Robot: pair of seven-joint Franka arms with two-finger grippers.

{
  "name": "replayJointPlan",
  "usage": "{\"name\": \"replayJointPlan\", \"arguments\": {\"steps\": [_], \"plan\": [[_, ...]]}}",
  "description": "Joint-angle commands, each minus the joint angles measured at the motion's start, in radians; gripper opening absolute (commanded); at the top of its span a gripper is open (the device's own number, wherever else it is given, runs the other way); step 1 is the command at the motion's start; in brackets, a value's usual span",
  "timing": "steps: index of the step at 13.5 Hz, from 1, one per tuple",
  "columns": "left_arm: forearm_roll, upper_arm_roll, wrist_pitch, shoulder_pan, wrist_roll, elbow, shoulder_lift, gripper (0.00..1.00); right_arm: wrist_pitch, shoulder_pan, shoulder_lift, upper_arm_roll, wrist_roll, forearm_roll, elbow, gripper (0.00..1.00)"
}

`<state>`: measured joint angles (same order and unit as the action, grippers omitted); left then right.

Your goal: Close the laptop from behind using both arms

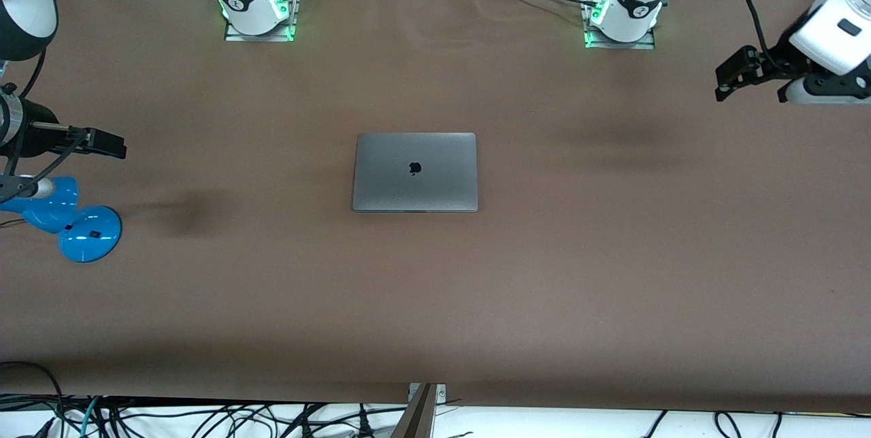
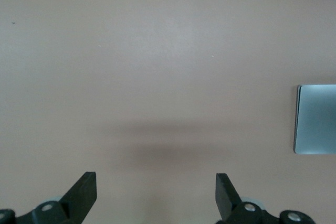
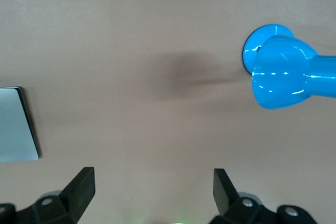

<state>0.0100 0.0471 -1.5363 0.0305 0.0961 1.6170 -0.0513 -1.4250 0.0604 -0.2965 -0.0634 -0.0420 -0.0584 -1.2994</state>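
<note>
A dark apple logo [image 1: 415, 167] marks the lid of the slim grey metal laptop [image 1: 415, 183], centre frame; no readable text.

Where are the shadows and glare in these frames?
Front view: two soft dark shadow patches on the brown table, one at each arm's end; the closed slim space-grey metal laptop is evenly lit. Left wrist view: blurred shadow band above the left hand. Right wrist view: white highlights on the glossy blue lamp, a shadow smear beside it.

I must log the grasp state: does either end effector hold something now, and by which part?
Nothing is held. The left end effector and the right end effector are open over bare table, apart from the closed laptop and the blue lamp.
</note>
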Motion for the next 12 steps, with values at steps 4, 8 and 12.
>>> {"name": "replayJointPlan", "arguments": {"steps": [4,8,12], "plan": [[0.028,-0.039,0.030,0.017,-0.013,-0.177,0.119,1.00,0.011,0.002,0.008,0.001,-0.021,-0.005,0.014,1.00],[0.028,-0.081,0.056,0.054,-0.019,-0.170,0.113,1.00,0.009,0.002,0.008,-0.004,-0.021,0.059,0.038,1.00],[0.028,-0.096,0.056,0.055,-0.019,-0.172,0.117,1.00,0.008,0.001,0.008,-0.003,-0.027,0.100,0.054,1.00]]}}
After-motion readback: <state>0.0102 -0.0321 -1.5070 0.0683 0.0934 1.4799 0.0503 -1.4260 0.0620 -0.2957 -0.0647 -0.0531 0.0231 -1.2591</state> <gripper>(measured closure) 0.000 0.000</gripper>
